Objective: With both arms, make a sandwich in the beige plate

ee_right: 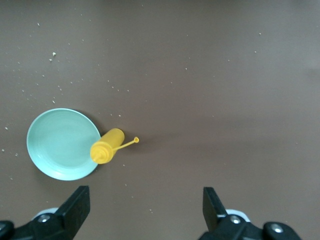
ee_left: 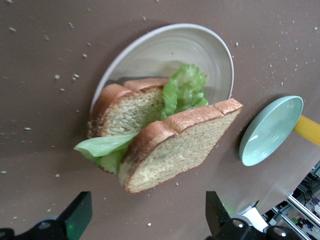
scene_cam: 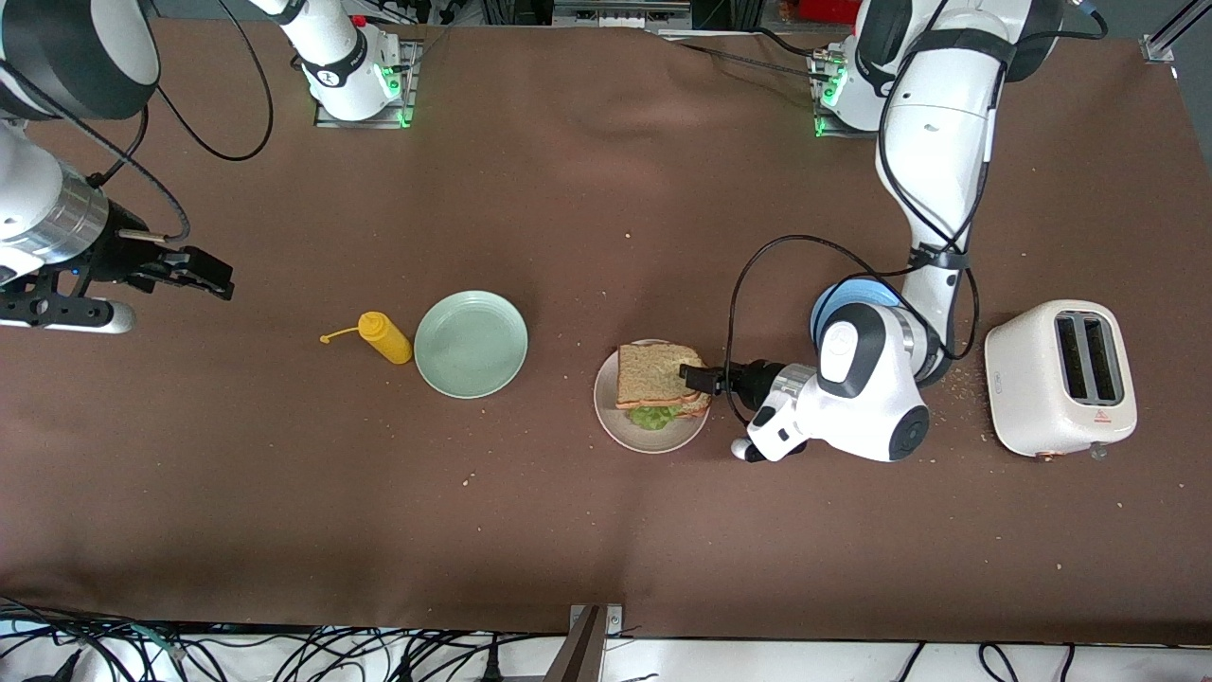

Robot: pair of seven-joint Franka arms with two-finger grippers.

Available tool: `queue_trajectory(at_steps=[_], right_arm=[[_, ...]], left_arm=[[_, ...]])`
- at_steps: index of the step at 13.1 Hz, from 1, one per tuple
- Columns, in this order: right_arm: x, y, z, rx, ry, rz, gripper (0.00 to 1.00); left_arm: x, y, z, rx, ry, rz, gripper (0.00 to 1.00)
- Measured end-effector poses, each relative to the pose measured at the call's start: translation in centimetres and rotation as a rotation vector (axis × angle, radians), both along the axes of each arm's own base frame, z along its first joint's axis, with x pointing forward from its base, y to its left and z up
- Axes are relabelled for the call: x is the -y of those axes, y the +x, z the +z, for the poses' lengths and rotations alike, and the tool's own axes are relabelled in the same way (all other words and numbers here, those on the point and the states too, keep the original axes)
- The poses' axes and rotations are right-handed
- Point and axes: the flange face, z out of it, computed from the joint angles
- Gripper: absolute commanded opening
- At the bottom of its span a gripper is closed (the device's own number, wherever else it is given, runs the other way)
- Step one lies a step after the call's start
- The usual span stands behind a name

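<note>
Front view: the left gripper point(scene_cam: 696, 377) hangs at the edge of the wholegrain sandwich with crinkled green lettuce point(scene_cam: 661, 382) lying on the round, ridged beige plate point(scene_cam: 636, 433), fingers spread and holding nothing. Best practice now appears to be a straight, clean retreat, sparing the skewed top slice. Well left of the plate's mint-green twin point(scene_cam: 471, 343), the right gripper point(scene_cam: 204, 273) moves high over bare cloth, also open-fingered.
</note>
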Motion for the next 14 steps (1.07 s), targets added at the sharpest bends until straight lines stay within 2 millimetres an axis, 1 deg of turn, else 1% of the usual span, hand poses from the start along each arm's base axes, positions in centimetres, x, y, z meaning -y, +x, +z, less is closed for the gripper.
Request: queue_trajectory(at_steps=[1,2,4,6,7,8,10,12,14], right_arm=[[0.0,-1.2,0.1,0.019,-0.003,0.006,1.00],[0.2,-2.5,0.2,0.036,-0.003,0.006,1.00],[0.5,-4.2,0.7,0.044,-0.002,0.005,1.00],[0.3,-4.4,0.9,0.051,0.028,-0.002,1.00],[0.2,-4.4,0.9,0.053,0.045,-0.007,1.00],[0.4,-4.4,0.9,0.055,0.049,-0.011,1.00],[0.7,-4.3,1.0,0.058,0.050,-0.016,1.00],[0.7,-4.3,0.9,0.059,0.050,-0.017,1.00],[0.7,-4.1,0.7,0.057,0.050,-0.017,1.00]], left_arm=[[-2.1,0.8,1.5,0.032,0.052,0.002,1.00],[-4.7,1.3,3.0,0.053,0.118,-0.005,1.00],[-10.6,1.2,6.2,0.032,0.269,-0.056,1.00],[-16.0,0.8,10.2,0.021,0.388,-0.070,1.00],[-18.4,0.5,12.5,0.027,0.425,-0.060,1.00],[-20.4,0.1,14.8,0.033,0.461,-0.053,1.00],[-23.0,-0.9,18.7,0.051,0.549,-0.056,1.00],[-24.1,-1.9,22.1,0.076,0.591,-0.073,1.00],[-25.1,-2.9,24.2,0.078,0.614,-0.094,1.00]])
